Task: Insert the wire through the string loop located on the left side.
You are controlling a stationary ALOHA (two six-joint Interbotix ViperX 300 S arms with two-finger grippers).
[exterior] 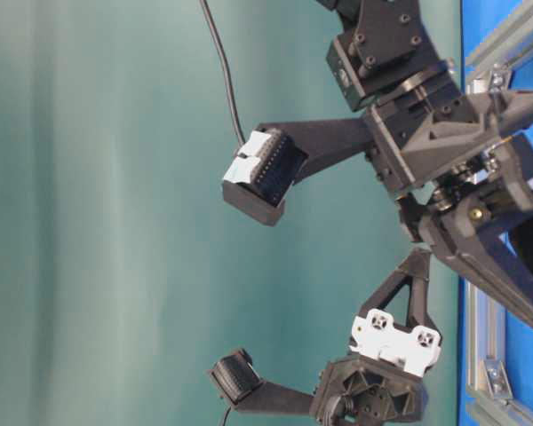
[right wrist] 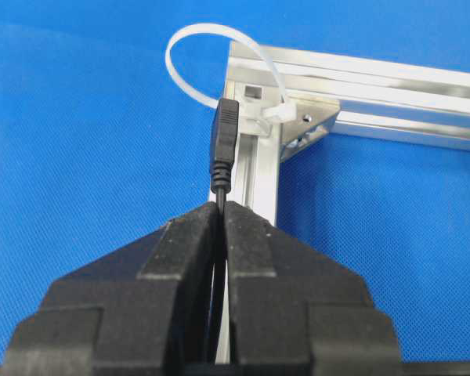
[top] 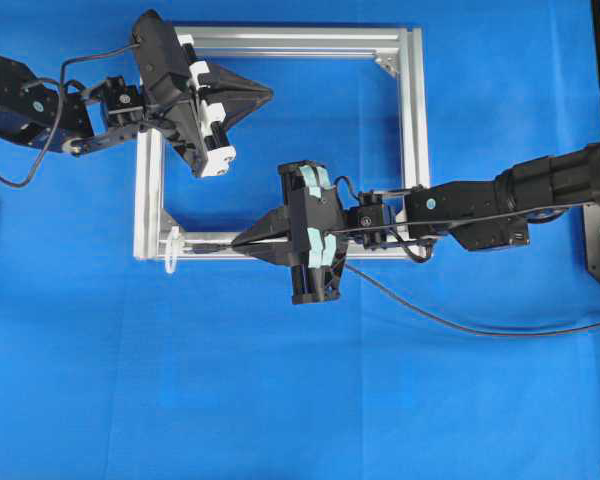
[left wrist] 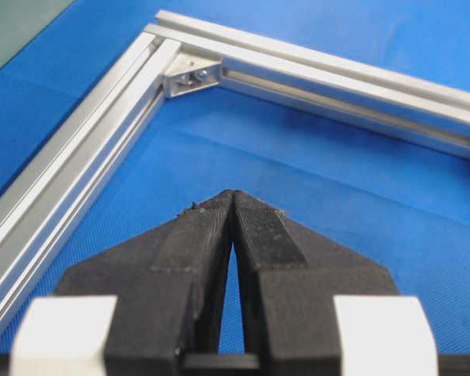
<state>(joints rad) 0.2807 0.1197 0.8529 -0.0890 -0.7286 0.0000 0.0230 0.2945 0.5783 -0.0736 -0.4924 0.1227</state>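
Wire [right wrist: 222, 153] sits in my right tool [right wrist: 221, 210], pinched tight just behind its black plug; the plug pokes out in front and points at the string loop [right wrist: 196, 43]; the rest of the wire trails back over the blue desk [top: 280, 400] to the right; the loop is small and white, tied to the near left corner of the silver frame [top: 412, 120], and it sticks out past that corner; from my right wrist view the plug tip is just beside the loop, near where the loop is tied, but I cannot tell if it is touching, and it is not through yet.

My left tool [left wrist: 233, 205] is squeezed shut with nothing in it; it hangs over the far side of the frame, well apart from the loop.

To do this step well, I think I should go slowly and keep the plug lined up with the open middle of the loop, not the tied end; I should keep my squeeze firm so the wire does not slip or bend.

The frame bar lies right under the plug, so I could bump its edge if I dip; past the loop the blue desk looks open, so I have room to push through.
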